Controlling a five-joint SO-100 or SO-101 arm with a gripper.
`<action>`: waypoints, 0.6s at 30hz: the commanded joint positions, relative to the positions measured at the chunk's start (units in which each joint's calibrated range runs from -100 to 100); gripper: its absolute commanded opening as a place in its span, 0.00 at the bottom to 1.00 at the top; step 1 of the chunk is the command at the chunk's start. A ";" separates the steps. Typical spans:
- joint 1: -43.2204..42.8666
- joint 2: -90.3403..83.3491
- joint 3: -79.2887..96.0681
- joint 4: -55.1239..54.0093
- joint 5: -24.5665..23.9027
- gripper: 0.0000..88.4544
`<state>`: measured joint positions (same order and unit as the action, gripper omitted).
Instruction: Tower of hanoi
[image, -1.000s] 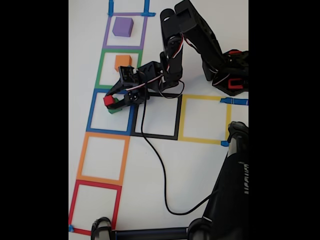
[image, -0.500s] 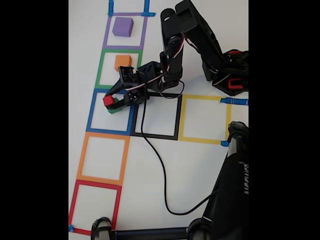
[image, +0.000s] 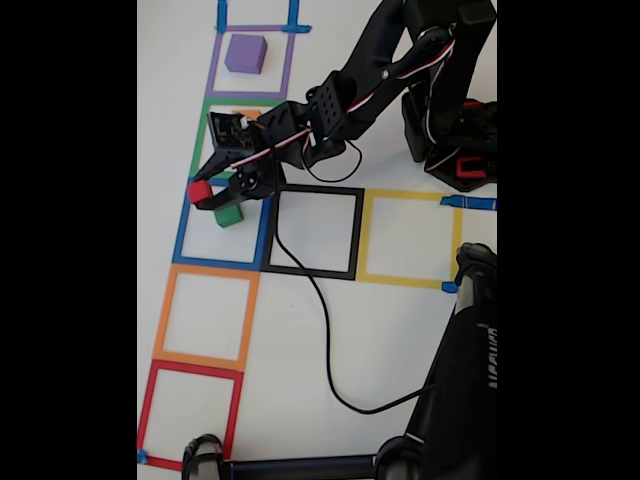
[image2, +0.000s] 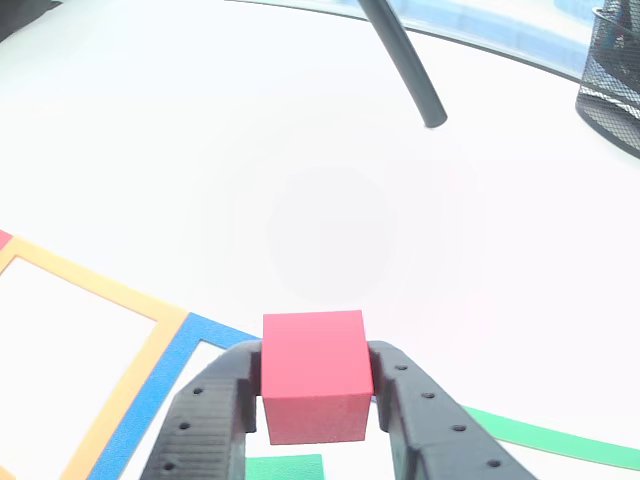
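Fixed view: black arm reaches from its base at the right toward the column of tape squares on the left. Gripper (image: 203, 192) pinches the red cube (image: 199, 191) between its two fingers, over the top left edge of the blue tape square (image: 183, 225). Red cube appears lifted clear of the green cube (image: 230, 214), which sits inside the blue square near its top, just right of and below the red one. Orange cube (image: 248, 114) is in the green tape square (image: 200, 140), mostly hidden behind the gripper body, only a sliver showing. Purple cube (image: 245, 53) sits in the purple tape square (image: 214, 70) at the top, well apart from the arm. Black tape square (image: 318, 272), yellow tape square (image: 410, 280), orange tape square (image: 165, 320) and red tape square (image: 148, 410) hold no cubes. A black cable (image: 320, 330) trails from the arm across the white table (image: 330, 440).

Other view: red cube (image2: 313, 375) is clamped between the two black fingers (image2: 205, 420), one on each side face, gripper (image2: 315, 400) pressed onto it. Corner of green cube top (image2: 285, 468) shows at the bottom edge under the red cube. Orange tape (image2: 100, 285) and blue tape (image2: 150, 400) lines run on the left, a green tape line (image2: 560, 438) at lower right. A black mesh basket (image2: 612, 75) is at the top right corner.
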<state>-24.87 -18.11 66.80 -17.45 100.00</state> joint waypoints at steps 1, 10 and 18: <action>2.91 -9.79 -5.71 13.73 0.00 0.04; 10.10 -24.64 -31.34 63.69 0.00 0.04; 18.35 -20.61 -71.34 99.15 0.00 0.04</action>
<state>-10.71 -39.30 14.30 68.24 100.00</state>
